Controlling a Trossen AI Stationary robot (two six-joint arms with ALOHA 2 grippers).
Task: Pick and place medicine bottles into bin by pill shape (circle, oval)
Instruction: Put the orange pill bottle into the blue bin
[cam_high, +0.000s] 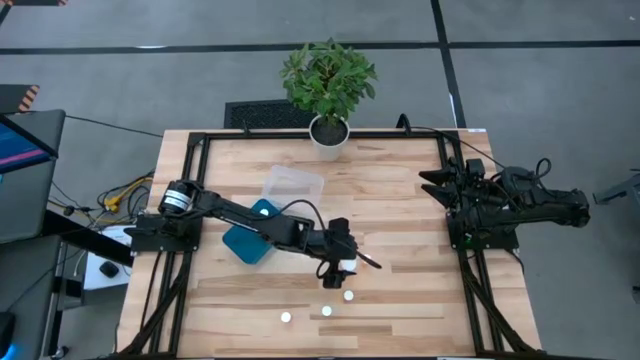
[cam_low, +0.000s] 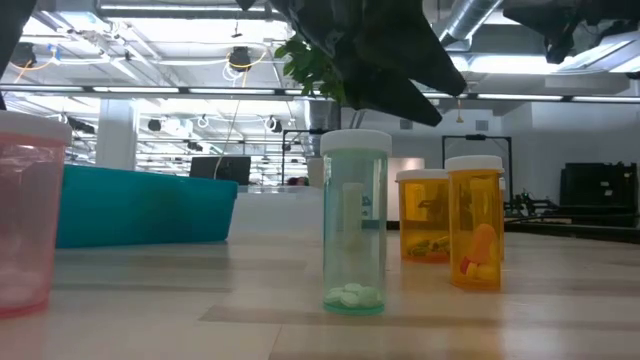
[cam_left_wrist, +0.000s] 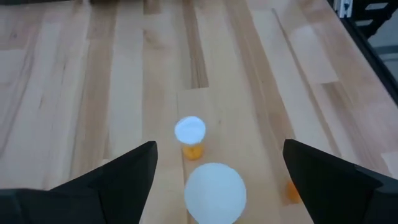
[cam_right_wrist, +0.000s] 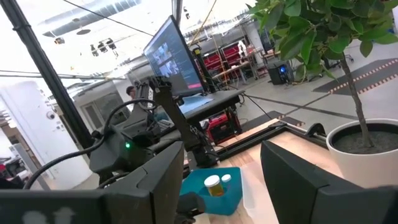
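Several medicine bottles with white caps stand upright on the wooden table near its front edge: a clear teal one (cam_low: 355, 225) with white pills, three orange ones (cam_low: 423, 215) (cam_low: 475, 228) and a pink one (cam_low: 25, 210). From above their caps (cam_high: 348, 296) (cam_high: 326, 311) (cam_high: 286, 317) show. My left gripper (cam_high: 347, 264) (cam_left_wrist: 214, 177) is open and slants down over a white cap (cam_left_wrist: 214, 193), with a finger on either side and apart from it. A second orange bottle (cam_left_wrist: 189, 135) stands just beyond. My right gripper (cam_right_wrist: 224, 180) waits open at the table's right edge.
A teal bin (cam_high: 248, 238) (cam_low: 140, 205) lies left of centre with two bottles (cam_right_wrist: 214, 185) inside it. A clear bin (cam_high: 292, 183) sits behind it. A potted plant (cam_high: 328, 130) stands at the far edge. Black frame rails (cam_high: 190, 180) run along the table's sides.
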